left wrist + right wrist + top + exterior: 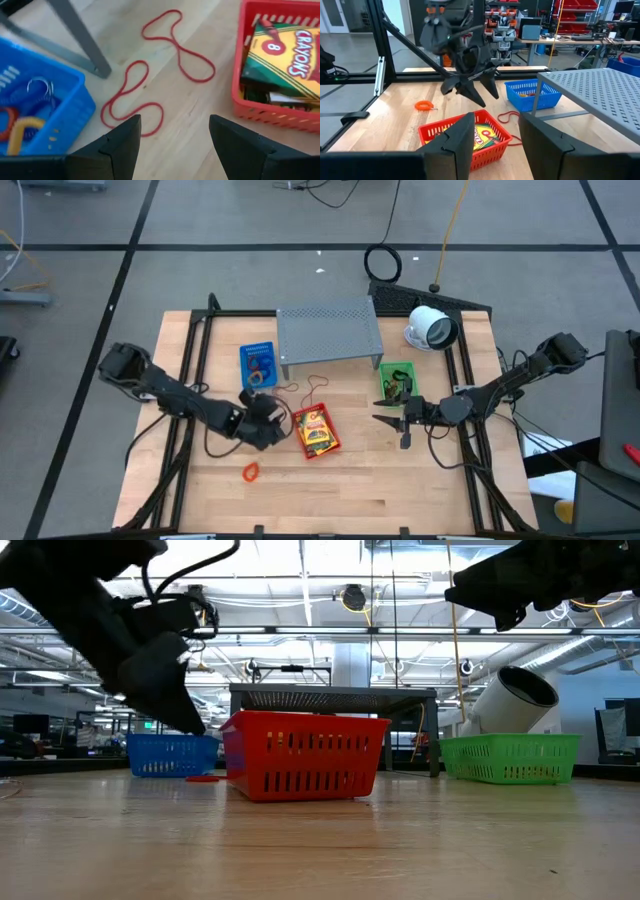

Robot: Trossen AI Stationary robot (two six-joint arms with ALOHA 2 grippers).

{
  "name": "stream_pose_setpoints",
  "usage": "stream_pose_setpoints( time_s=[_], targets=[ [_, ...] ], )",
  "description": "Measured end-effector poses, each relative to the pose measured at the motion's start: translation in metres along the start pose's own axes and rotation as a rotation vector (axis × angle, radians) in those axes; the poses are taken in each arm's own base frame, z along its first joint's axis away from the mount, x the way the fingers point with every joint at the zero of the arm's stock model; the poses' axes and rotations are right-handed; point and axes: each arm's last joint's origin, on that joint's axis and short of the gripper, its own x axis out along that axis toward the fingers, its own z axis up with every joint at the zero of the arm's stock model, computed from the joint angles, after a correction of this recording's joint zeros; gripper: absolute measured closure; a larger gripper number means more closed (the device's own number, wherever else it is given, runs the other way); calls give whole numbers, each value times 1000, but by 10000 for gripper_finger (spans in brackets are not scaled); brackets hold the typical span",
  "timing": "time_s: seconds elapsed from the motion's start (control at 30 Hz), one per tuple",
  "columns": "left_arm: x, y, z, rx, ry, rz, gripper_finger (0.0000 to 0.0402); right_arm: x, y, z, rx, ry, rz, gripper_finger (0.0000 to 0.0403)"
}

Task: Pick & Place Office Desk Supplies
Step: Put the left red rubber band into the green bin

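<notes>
Red rubber bands (150,85) below spread left fingers (117,145).

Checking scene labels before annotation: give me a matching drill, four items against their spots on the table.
Items:
1. crayon box
2. red rubber bands
3. orange loop
4. white round device

Places:
A. alone on bare wood, in front of the left claw
B. beside the grey shelf
C. in the red basket
D. on the wood between the blue basket and the red basket

Pairs: 1-C, 2-D, 3-A, 4-B
</notes>
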Motion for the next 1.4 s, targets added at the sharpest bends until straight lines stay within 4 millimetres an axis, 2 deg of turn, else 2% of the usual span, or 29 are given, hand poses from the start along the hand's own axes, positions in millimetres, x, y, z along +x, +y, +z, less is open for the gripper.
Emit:
stream_pose_setpoints(
  time_s=[0.3, 0.63, 1.0, 1.4],
  targets=[
    [6, -14, -26, -183, -101, 97, 158, 0, 0, 0, 18, 0, 0, 259],
    [32, -26, -42, -262, -96, 88, 158, 0, 0, 1, 23, -13, 1, 259],
    [55, -19, -46, -332, -78, 162, 158, 0, 0, 2, 20, -18, 1, 259],
    [67, -12, -34, -368, -59, 160, 159, 0, 0, 2, 18, -20, 1, 259]
  ],
)
